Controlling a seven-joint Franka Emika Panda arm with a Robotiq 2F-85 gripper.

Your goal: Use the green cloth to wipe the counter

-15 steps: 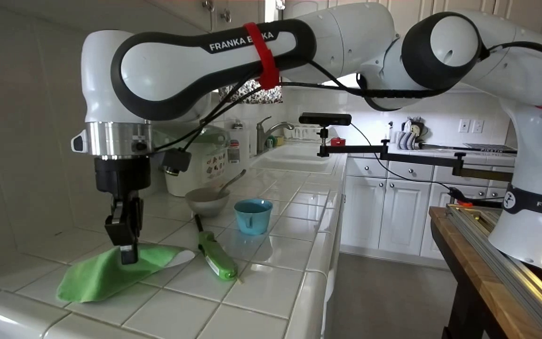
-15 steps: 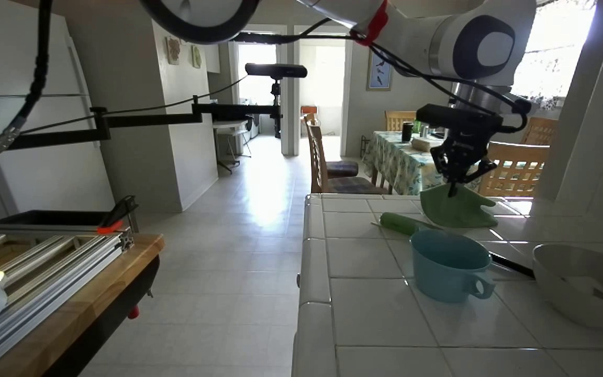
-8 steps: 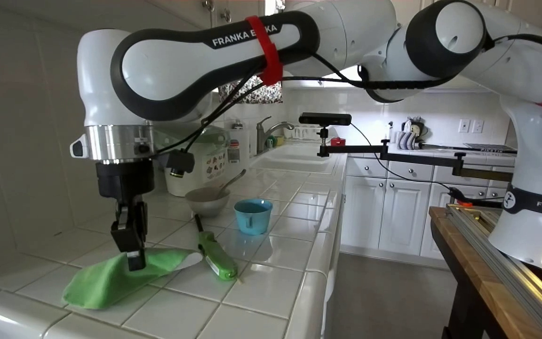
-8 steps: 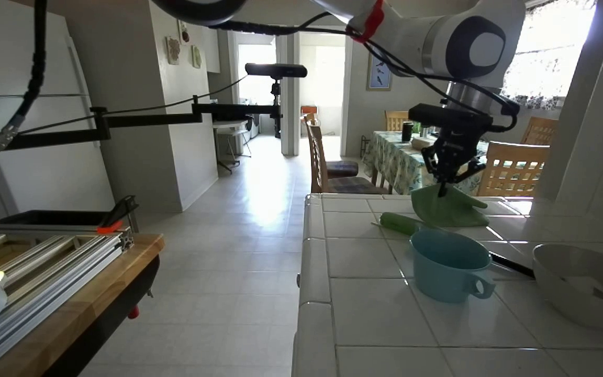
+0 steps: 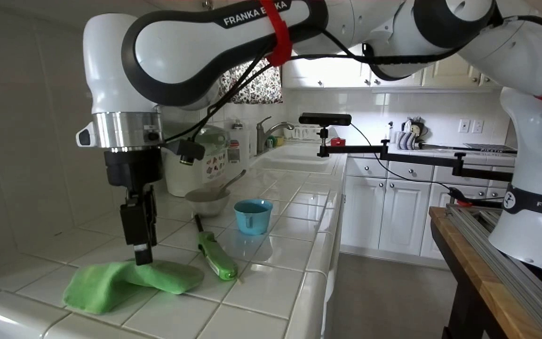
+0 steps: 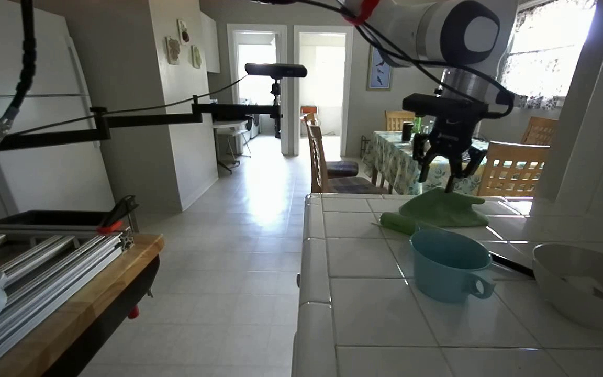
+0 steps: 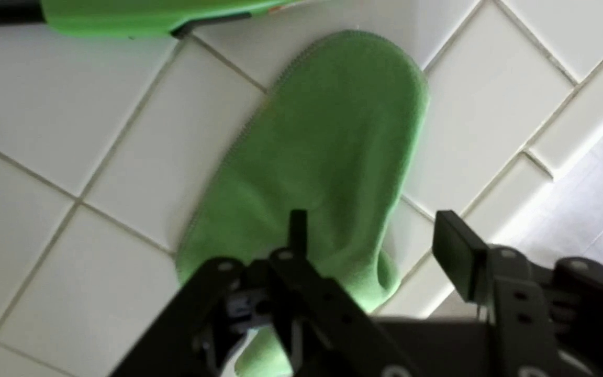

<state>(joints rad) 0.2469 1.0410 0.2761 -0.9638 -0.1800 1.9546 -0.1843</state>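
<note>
in an exterior view the green cloth lies rumpled on the tiled tabletop, near its rounded edge, with part of it arched up. i point straight down over it; my jaws show side-on, so their gap is hidden from here. the green lighter lies just beside the cloth, and beyond stand the blue cup and the bowl.

in an exterior view my fingers stand well apart, one tip right at the crest of the cloth; whether it touches i cannot tell.

in the wrist view my jaws are parted wide and hold nothing that i can see: one finger is over the cloth, its mate out beside it, toward the tabletop's edge. bare tile separates cloth and lighter.

i judge the step in hand to be the letting go of the cloth, not a wiping stroke, since i grip nothing to wipe with. this is a release: my jaws were closed on the cloth in the earlier views, and now they are opening. if there is wiping to do, the next move calls for bringing both tips down astride a fold, closing, then sweeping flat and clear of the lighter. if not, it calls for a straight lift, so no tip drags the cloth.
</note>
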